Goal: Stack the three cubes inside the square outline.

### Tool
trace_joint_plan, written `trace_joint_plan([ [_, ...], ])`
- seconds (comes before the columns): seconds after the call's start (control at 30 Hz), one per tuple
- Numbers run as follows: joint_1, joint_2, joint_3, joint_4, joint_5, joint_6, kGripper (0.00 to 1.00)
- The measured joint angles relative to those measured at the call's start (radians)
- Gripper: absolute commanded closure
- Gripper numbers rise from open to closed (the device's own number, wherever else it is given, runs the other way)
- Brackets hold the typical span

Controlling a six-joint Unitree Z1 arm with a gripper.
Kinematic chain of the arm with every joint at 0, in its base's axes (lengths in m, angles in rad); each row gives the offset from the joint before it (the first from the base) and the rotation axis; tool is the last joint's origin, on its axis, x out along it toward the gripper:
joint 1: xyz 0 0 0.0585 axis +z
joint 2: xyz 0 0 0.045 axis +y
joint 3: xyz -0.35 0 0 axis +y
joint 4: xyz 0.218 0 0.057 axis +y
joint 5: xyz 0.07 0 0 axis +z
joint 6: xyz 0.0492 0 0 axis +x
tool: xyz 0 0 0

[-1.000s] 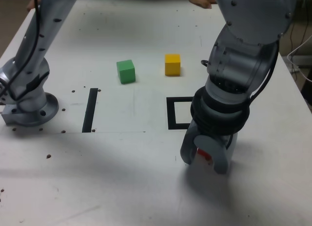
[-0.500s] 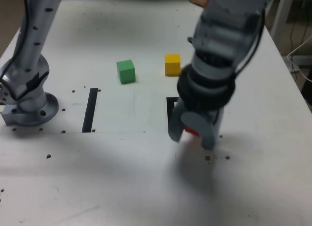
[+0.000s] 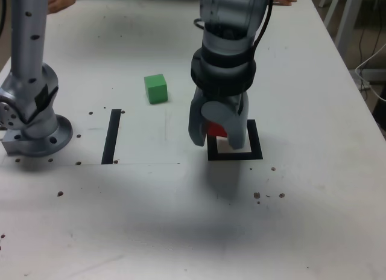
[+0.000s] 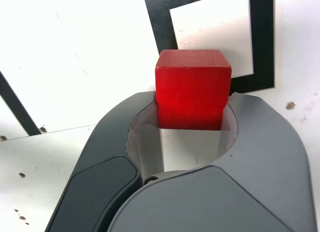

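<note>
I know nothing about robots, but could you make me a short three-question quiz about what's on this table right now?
1. True or false: the pincer is shut on the red block.
2. Which of these shows in the exterior view?
A. a green block standing alone on the table
B. a blue block on the black strip
C. a green block inside the black square frame
3. Fill in: the red block hangs above the black square ______.

Key:
1. True; the block sits clamped between the two jaws.
2. A; it stands towards the exterior view's left of the arm, apart from the tape.
3. frame.
</note>
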Motion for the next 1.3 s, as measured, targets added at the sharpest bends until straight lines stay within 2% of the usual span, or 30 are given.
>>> trace_joint_plan([
  [0.3,0.023,0.000,0.029,-0.077,-0.027,0.000,0.72],
  [0.87,0.057,0.042,0.027,-0.101,-0.015,0.022,0.71],
  [1.1,0.057,0.051,0.032,-0.100,-0.025,0.023,0.59],
  [1.3,0.057,0.054,0.034,-0.098,-0.030,0.024,0.56],
])
